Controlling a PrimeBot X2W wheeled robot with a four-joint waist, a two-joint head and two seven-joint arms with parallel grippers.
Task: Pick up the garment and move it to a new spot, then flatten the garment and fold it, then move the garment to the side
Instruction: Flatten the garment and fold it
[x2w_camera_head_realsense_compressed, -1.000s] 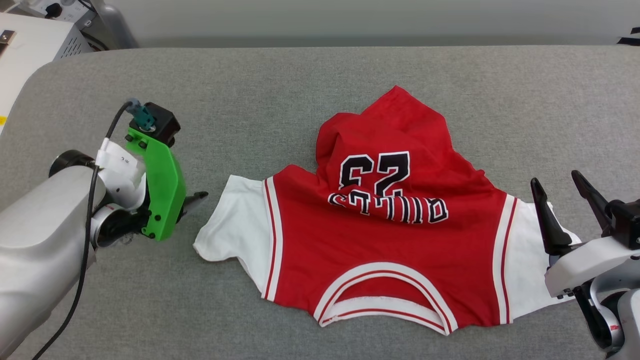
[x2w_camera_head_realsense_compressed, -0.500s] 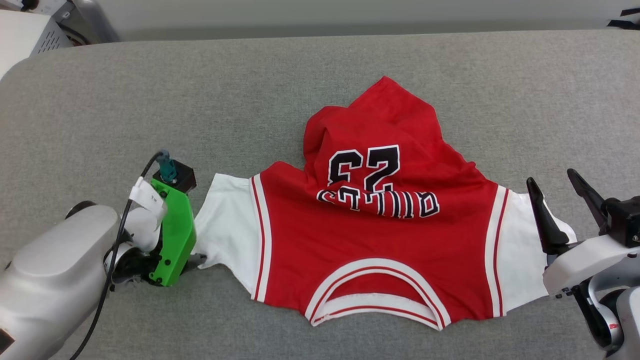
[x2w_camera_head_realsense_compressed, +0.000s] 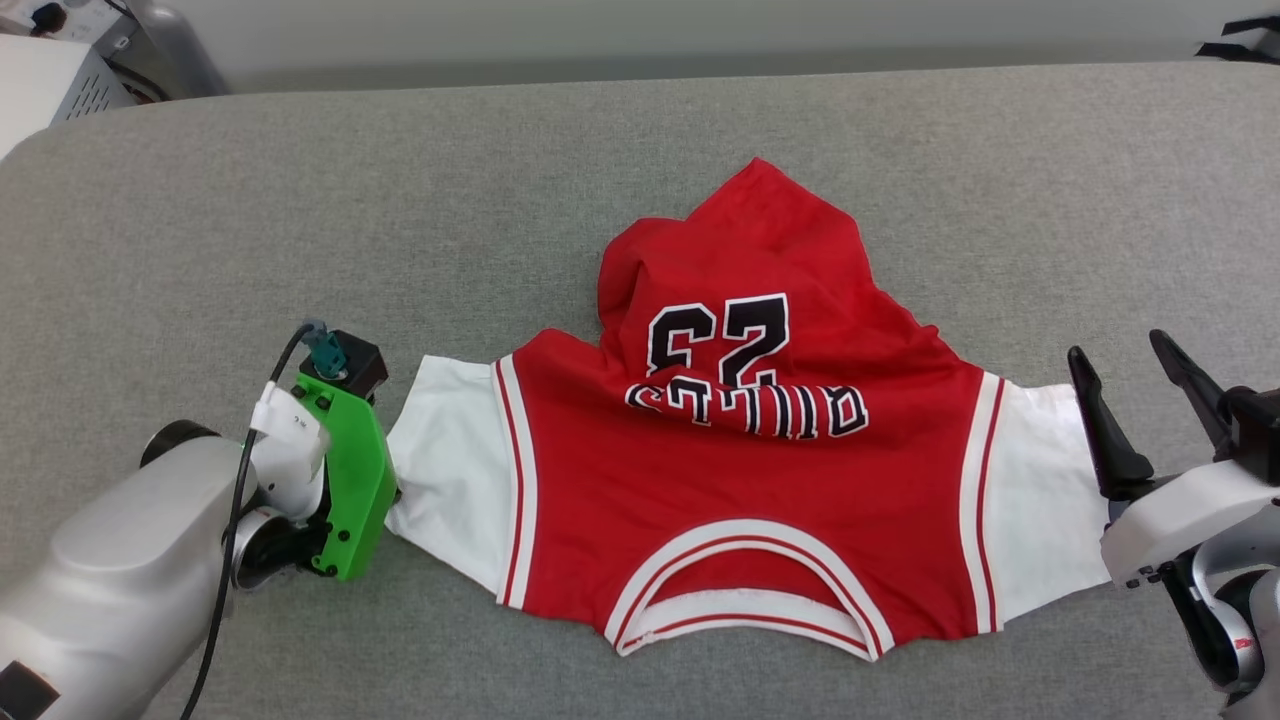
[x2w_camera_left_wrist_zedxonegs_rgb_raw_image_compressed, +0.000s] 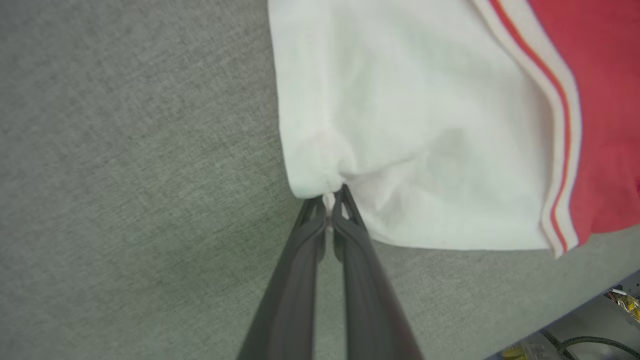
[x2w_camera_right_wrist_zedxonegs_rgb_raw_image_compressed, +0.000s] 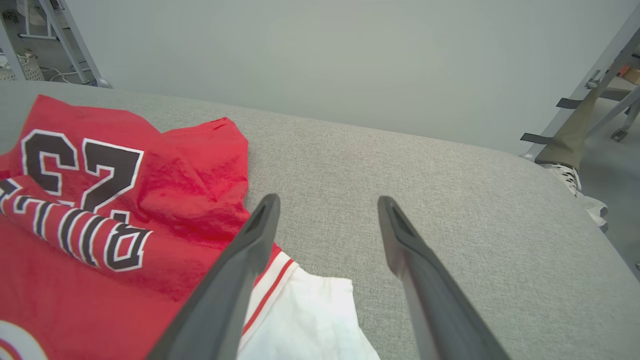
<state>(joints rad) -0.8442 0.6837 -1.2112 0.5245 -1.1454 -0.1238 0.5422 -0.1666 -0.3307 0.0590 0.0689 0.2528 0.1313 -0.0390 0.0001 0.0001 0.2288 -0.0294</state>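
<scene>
Pinches only the garment's sleeve corner with the left gripper; holds the right gripper wide at the opposite sleeve. Risks slipping off if tugged hard.

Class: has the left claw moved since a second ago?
Yes. Against the garment, the left claw came back toward the robot, onto the white sleeve corner.

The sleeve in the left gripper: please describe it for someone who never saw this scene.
A red garment lies on the grey table. The sleeve is its white left end, beside the green bracket; unlike the opposite sleeve, its corner is pinched by the left gripper.
</scene>
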